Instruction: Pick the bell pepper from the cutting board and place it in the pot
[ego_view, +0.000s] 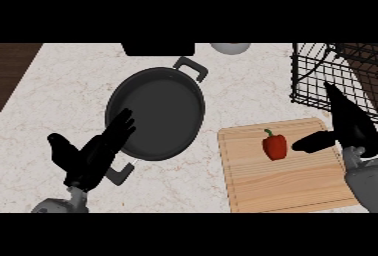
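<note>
- At the far left, a strip of dark wood (16, 70) shows beside the pale marbled counter (66, 100), cut off by the view's edge.
- Low on the left, the left hand (88, 157) rests open with fingers straight and spread; its fingertips overlap the rim of the pot, and it partly hides the pot's near handle.
- Left of centre sits the dark pot (156, 112), with nothing in it; its far handle points to the upper right.
- Along the top edge, a black object (158, 49) and a pale round thing (230, 47) are cut off and hard to identify.
- Right of centre lies the wooden cutting board (284, 185), with the red bell pepper (275, 146) on its upper part.
- Just right of the pepper, the right hand (347, 127) is open, its thumb pointing toward the pepper but not touching it.
- At the upper right, a black wire rack (317, 75) runs out of view.
</note>
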